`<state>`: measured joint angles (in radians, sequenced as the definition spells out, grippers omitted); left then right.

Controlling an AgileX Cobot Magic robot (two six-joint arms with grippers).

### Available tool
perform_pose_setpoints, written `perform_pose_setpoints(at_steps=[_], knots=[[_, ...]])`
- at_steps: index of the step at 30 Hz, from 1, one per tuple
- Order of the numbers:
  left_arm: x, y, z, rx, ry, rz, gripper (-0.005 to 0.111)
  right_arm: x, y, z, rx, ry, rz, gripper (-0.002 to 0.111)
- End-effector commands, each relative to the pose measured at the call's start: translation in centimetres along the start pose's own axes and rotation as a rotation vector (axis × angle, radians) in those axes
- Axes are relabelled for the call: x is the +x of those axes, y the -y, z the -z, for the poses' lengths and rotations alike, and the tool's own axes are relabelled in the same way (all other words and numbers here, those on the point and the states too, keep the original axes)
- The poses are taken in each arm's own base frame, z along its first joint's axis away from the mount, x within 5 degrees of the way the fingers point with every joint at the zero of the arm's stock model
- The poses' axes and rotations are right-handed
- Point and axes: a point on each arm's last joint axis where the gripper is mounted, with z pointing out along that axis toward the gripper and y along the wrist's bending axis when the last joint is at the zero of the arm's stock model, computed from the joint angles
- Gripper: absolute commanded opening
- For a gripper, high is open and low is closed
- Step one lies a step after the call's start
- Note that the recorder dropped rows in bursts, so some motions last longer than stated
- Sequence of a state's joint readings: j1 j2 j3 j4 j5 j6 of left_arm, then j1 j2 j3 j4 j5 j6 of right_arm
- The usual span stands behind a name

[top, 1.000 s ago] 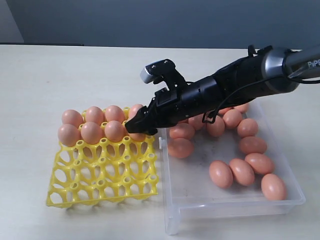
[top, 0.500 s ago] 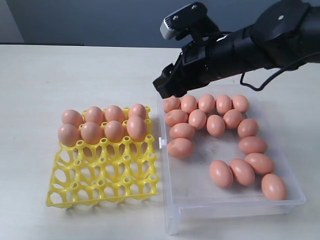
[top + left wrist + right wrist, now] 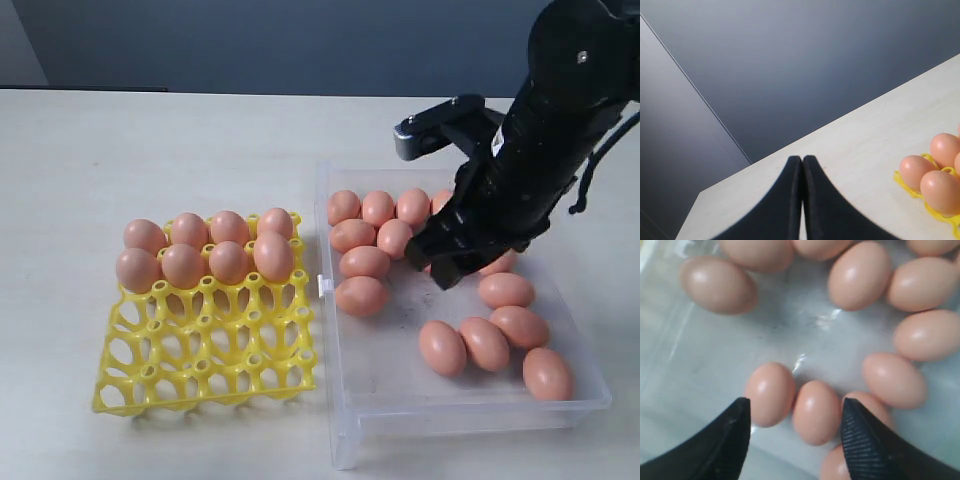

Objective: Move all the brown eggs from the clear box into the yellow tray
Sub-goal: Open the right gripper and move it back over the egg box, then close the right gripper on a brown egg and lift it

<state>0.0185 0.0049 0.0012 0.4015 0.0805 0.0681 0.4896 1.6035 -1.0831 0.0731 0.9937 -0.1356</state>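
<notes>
Smooth matte orange-brown oval eggs (image 3: 361, 295): eight stand upright in the far rows of the yellow plastic lattice tray (image 3: 205, 350), the rest lie on their sides in the clear plastic rectangular box (image 3: 470, 410). Right gripper (image 3: 795, 405) is over the box, jaws wide and empty. Two eggs show between them, long axes crosswise to the gap. Left gripper (image 3: 801, 162) jaws are pressed together.

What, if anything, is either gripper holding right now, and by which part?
Nothing is held. The right gripper hangs open over the brown eggs in the clear box; the left gripper is shut on nothing.
</notes>
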Motion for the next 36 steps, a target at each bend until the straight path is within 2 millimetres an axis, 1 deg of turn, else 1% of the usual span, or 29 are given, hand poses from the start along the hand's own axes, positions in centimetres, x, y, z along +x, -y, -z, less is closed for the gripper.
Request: perform_pose_setpoints(at_steps=[1, 18, 20, 21, 22, 23, 24, 25, 27, 29, 31, 33, 34, 36], knots=[[-0.1, 0.0, 0.0, 0.006, 0.015, 0.002, 0.0, 0.1, -0.2, -2.3, -0.057, -0.14, 0.002, 0.052], [-0.1, 0.0, 0.0, 0.006, 0.015, 0.002, 0.0, -0.5, -0.2, -9.9, -0.137, -0.307, -0.01, 0.052], [-0.1, 0.0, 0.0, 0.006, 0.015, 0.002, 0.0, -0.6, -0.2, -10.4, -0.134, -0.303, -0.012, 0.045], [-0.1, 0.0, 0.0, 0.006, 0.015, 0.002, 0.0, -0.7, -0.2, -10.4, -0.133, -0.3, -0.012, 0.037], [-0.1, 0.0, 0.0, 0.006, 0.015, 0.002, 0.0, -0.8, -0.2, -10.4, -0.132, -0.292, -0.012, 0.026], [-0.1, 0.0, 0.0, 0.006, 0.015, 0.002, 0.0, -0.8, -0.1, -10.3, -0.13, -0.287, -0.01, 0.014], [-0.1, 0.0, 0.0, 0.006, 0.015, 0.002, 0.0, -1.0, -0.1, -10.1, -0.124, -0.279, -0.005, 0.005], [-0.1, 0.0, 0.0, 0.006, 0.015, 0.002, 0.0, -1.1, -0.1, -9.9, -0.124, -0.273, -0.004, 0.0], [-0.1, 0.0, 0.0, 0.006, 0.015, 0.002, 0.0, -1.5, -0.2, -8.8, -0.125, -0.234, -0.002, 0.003], [-0.1, 0.0, 0.0, 0.006, 0.015, 0.002, 0.0, -2.3, -0.6, -7.0, -0.138, -0.154, -0.004, 0.005], [-0.1, 0.0, 0.0, 0.006, 0.015, 0.002, 0.0, -3.2, -1.3, -4.7, -0.163, -0.032, 0.009, 0.004], [-0.1, 0.0, 0.0, 0.006, 0.015, 0.002, 0.0, -4.2, -2.7, -2.5, -0.229, 0.12, 0.01, 0.005], [-0.1, 0.0, 0.0, 0.006, 0.015, 0.002, 0.0, -4.7, -3.4, -1.7, -0.265, 0.193, 0.018, 0.005], [-0.1, 0.0, 0.0, 0.006, 0.015, 0.002, 0.0, -5.7, -5.5, -0.1, -0.372, 0.36, 0.057, 0.005]])
